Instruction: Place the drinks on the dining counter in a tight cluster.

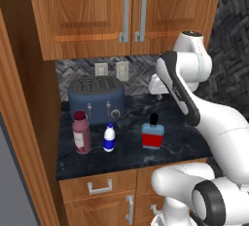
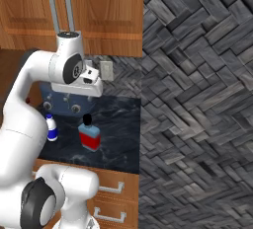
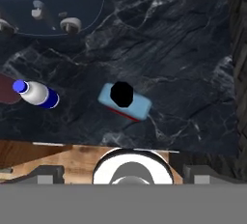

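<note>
Three drinks stand on a small dark counter. The tall maroon bottle is at the left, the small white-and-blue bottle beside it, and the squat blue-and-red bottle with a black cap further right. My gripper hangs high above the counter's back, over the squat bottle, which the hand view sees from the top. Its fingers stand wide apart and open, holding nothing. The white-and-blue bottle lies to the left in that view. The dining counter is out of view.
A blue toaster sits at the back of the counter behind the bottles. Wooden wall cabinets hang low overhead, and a tall wood panel closes the left side. A dark herringbone wall rises on the right.
</note>
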Robot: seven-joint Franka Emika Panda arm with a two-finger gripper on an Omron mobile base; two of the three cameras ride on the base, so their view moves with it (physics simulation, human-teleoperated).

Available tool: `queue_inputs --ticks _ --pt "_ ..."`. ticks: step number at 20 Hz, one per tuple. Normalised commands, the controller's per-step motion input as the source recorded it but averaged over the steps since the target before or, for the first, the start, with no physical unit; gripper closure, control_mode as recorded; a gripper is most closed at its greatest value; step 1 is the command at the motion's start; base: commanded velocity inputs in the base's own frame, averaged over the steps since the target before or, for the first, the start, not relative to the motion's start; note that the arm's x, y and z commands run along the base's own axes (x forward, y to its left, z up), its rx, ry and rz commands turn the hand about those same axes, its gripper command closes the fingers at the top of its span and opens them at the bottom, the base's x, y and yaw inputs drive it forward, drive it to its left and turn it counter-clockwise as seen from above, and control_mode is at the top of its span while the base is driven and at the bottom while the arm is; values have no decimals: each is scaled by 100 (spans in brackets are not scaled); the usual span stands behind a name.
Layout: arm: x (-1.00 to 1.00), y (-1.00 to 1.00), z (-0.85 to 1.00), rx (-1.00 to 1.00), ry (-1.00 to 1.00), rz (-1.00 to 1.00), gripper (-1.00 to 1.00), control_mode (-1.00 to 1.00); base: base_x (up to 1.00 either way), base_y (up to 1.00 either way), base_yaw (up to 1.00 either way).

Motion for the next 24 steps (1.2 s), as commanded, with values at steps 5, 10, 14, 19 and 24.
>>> queue_inputs --ticks 5,10,14,19,24 --pt "32 0 -56 0 0 0 -100 -100 0 0 0" --pt "18 0 -23 0 0 0 -100 -100 0 0 0" --pt "22 1 -15 0 0 0 -100 -100 0 0 0" --pt "13 13 -8 -3 2 0 -100 -100 0 0 0" --pt "3 11 -1 -9 8 0 -100 -100 0 0 0"
